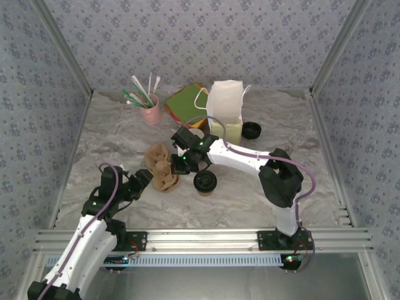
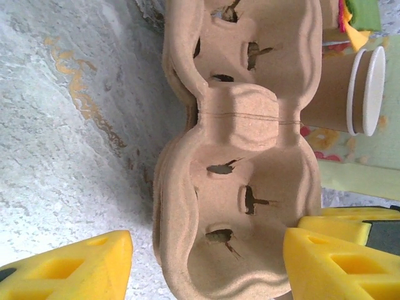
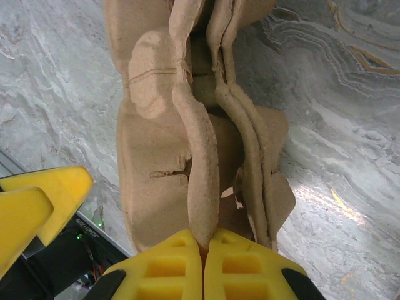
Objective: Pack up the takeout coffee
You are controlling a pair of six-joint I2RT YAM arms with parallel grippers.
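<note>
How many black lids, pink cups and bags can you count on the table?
black lids: 2, one on the takeout coffee and one loose lid
pink cup: 1
bag: 1
total: 4

Floral blue-grey wallpapered walls (image 1: 187, 37) are closing in on three sides, a marbled grey tabletop (image 1: 106, 147) is lying under soft even light, and a ribbed metal rail (image 1: 206, 238), aluminium perhaps, is running along the near edge.

Right gripper (image 3: 204, 250) pinching cup carrier (image 3: 159, 156) edge — jaws together, marble table (image 3: 331, 125)
</note>
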